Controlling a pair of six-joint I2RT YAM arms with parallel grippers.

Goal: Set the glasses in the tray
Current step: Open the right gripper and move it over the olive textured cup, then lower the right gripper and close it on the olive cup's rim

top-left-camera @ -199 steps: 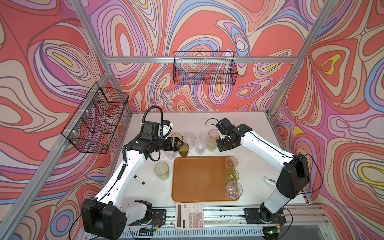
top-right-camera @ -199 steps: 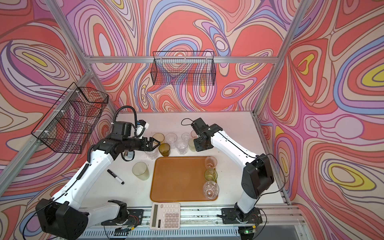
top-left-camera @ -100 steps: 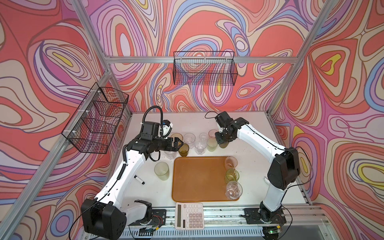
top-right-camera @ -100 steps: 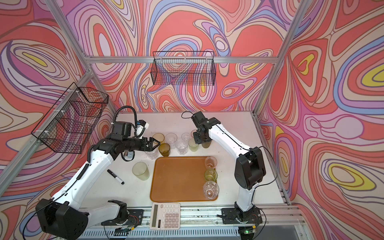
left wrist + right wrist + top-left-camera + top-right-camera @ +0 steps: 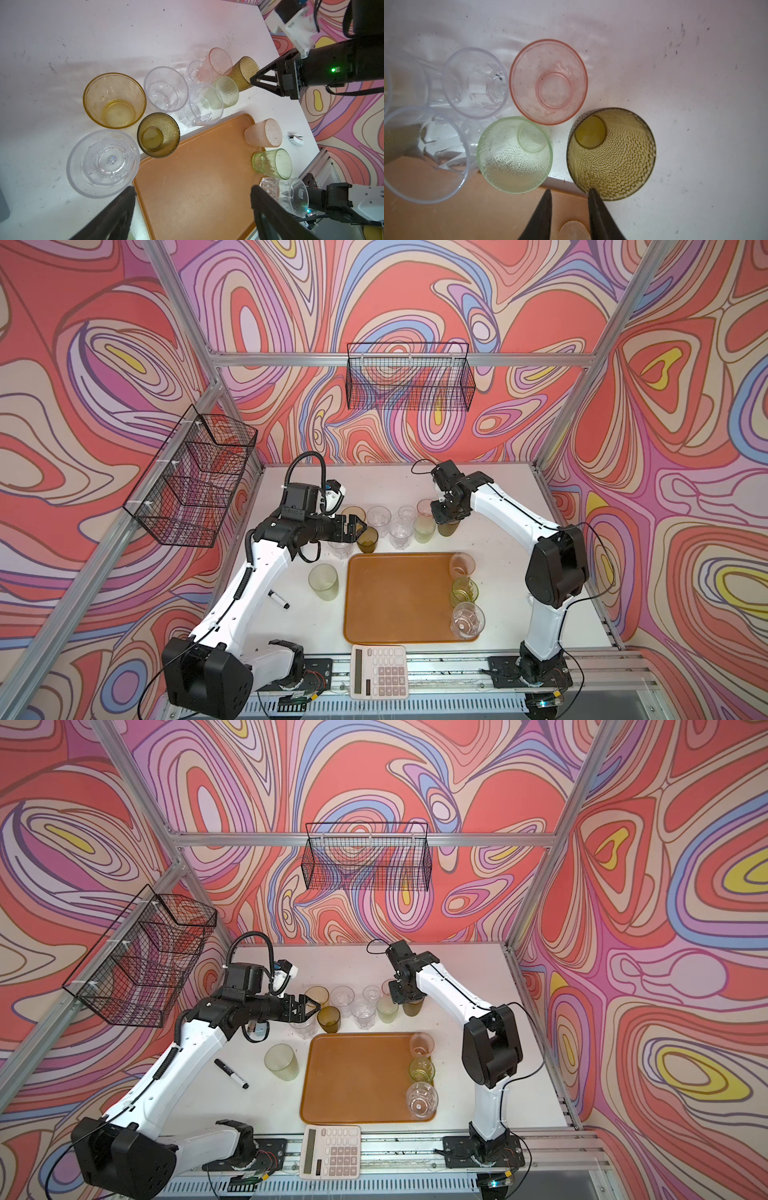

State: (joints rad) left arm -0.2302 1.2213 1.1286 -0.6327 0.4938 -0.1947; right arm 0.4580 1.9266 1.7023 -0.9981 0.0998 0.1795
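The orange-brown tray (image 5: pixel 399 605) (image 5: pixel 357 1085) holds three glasses along its right side: pink dimpled (image 5: pixel 461 566), bright green (image 5: pixel 463 591) and clear (image 5: pixel 467 620). Several more glasses stand in a cluster behind the tray. My right gripper (image 5: pixel 446 517) (image 5: pixel 570 192) points down at the olive-brown dimpled glass (image 5: pixel 611 153) (image 5: pixel 448 529). One fingertip (image 5: pixel 591 192) is over its rim, the other outside, with a gap left. My left gripper (image 5: pixel 356 527) (image 5: pixel 192 188) stands wide open and empty beside another olive-brown glass (image 5: pixel 368 540) (image 5: pixel 158 135).
A large pale green glass (image 5: pixel 323 583) stands left of the tray, with a black marker (image 5: pixel 278 600) further left. A pink calculator (image 5: pixel 378 672) lies at the front edge. Wire baskets (image 5: pixel 409 377) hang on the back and left walls.
The right arm has shifted and turned its wrist over the right-hand olive-brown glass, and its jaws have narrowed. The left arm has not moved.
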